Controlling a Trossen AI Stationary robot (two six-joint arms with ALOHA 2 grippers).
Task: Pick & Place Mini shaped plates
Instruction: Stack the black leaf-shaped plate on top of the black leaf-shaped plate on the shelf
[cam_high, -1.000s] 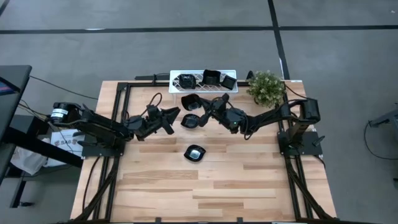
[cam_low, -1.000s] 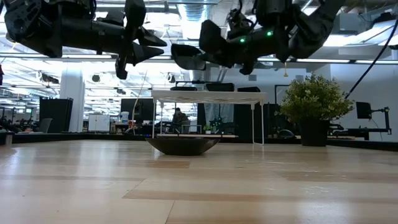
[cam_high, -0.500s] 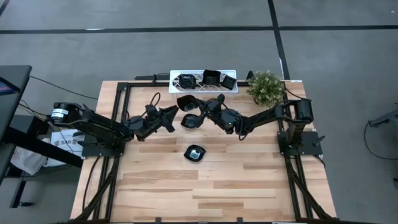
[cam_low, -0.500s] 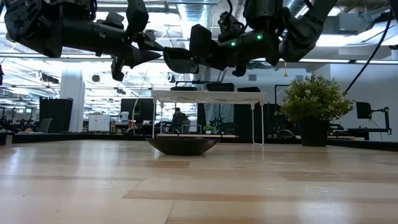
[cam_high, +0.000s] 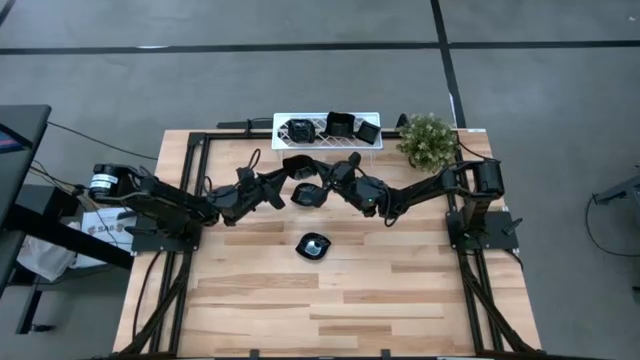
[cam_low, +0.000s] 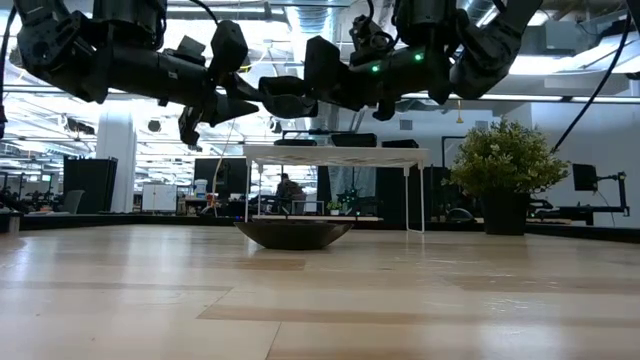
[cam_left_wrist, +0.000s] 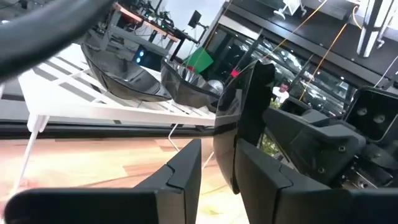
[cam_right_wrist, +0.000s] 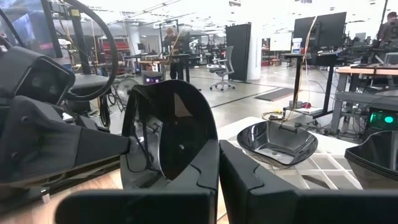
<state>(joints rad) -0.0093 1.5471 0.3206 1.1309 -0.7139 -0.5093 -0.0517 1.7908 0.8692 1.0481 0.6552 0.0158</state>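
A glossy black mini shaped plate (cam_right_wrist: 171, 124) hangs in the air above the table's far middle, also seen in the low view (cam_low: 285, 98) and the high view (cam_high: 298, 165). My right gripper (cam_right_wrist: 217, 168) is shut on it. My left gripper (cam_left_wrist: 217, 171) is open and points level at the same plate, one finger on either side of the plate's free edge (cam_left_wrist: 239, 124). Another plate (cam_high: 314, 245) rests on its base at the table's middle. One more plate (cam_high: 310, 195) shows just nearer than the grippers. My right gripper pinches the plate's rim (cam_right_wrist: 202, 152) between its two fingers, coming level from the table's right side. The plate sticks out past the fingertips toward the left arm, tilted and lifted clear of the table. Whether my left gripper touches the plate I cannot tell.
A white lattice rack (cam_high: 283, 122) at the far edge carries three black plates. A potted plant (cam_high: 428, 140) stands to its right. Bare wood lies over the near half of the table (cam_high: 330, 310).
My left gripper has gone toward the table's right and a little down, up to the held plate, so that its fingers now stand on either side of the plate's edge. My right gripper carried the plate slightly toward the left, then kept still.
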